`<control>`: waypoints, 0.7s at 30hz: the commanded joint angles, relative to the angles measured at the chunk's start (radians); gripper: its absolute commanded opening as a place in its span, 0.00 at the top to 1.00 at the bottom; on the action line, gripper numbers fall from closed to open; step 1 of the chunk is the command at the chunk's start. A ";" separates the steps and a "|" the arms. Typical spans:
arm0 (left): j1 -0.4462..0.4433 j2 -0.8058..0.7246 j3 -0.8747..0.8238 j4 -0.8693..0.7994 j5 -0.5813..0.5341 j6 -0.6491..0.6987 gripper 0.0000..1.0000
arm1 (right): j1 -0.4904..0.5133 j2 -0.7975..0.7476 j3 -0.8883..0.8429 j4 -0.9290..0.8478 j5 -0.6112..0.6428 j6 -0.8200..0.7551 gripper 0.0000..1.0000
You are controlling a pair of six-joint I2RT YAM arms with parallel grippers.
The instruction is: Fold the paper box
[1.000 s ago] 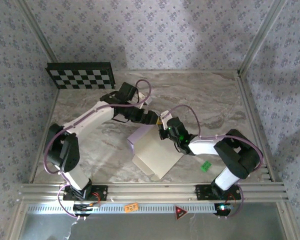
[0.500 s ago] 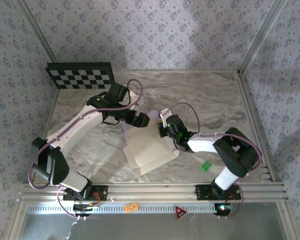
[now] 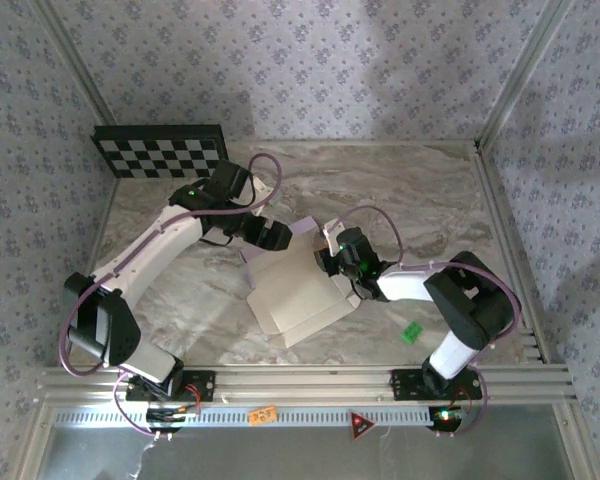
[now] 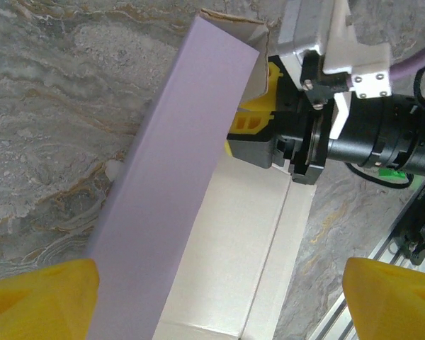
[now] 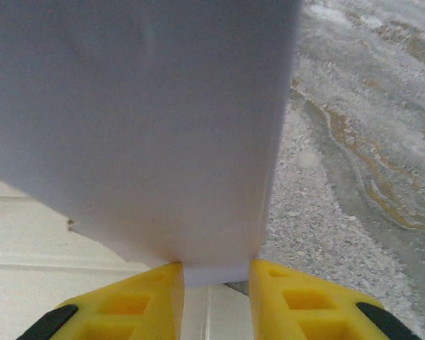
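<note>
The paper box lies on the marble table between the two arms, cream inside with a pale-lavender wall raised along its far side. My left gripper hovers over that wall, open wide; its yellow fingertips straddle the wall and the cream panel without touching them. My right gripper is at the box's far right corner. Its yellow fingers stand a little apart, open, with the lower edge of an upright flap in the gap. From the left wrist, the right gripper sits at the wall's end.
A black-and-white checkerboard panel leans at the back left. A small green block lies by the right arm's base. An aluminium rail runs along the near edge, and patterned walls enclose the table.
The box has dropped from a tilted stand to lying flatter. My left arm swung back and left over the far wall. My right jaws went from shut to slightly apart.
</note>
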 commanded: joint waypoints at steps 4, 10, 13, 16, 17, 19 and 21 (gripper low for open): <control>0.014 0.030 0.026 -0.017 0.014 0.038 0.11 | -0.024 0.060 0.016 0.085 -0.059 -0.018 0.73; 0.020 0.095 0.122 -0.020 0.013 0.048 0.10 | -0.039 0.073 0.024 0.100 -0.098 -0.027 0.78; 0.019 0.153 0.197 -0.020 0.022 0.046 0.10 | -0.040 0.075 0.025 0.100 -0.104 -0.029 0.80; 0.013 0.217 0.257 -0.021 0.036 0.052 0.09 | -0.041 0.075 0.022 0.102 -0.108 -0.028 0.81; 0.010 0.238 0.276 -0.022 0.036 0.054 0.09 | -0.042 0.076 0.021 0.105 -0.111 -0.027 0.82; 0.005 0.279 0.310 -0.026 0.032 0.056 0.09 | -0.044 0.077 0.020 0.106 -0.116 -0.025 0.84; 0.001 0.323 0.343 -0.029 0.022 0.039 0.09 | -0.043 0.079 0.018 0.108 -0.116 -0.024 0.84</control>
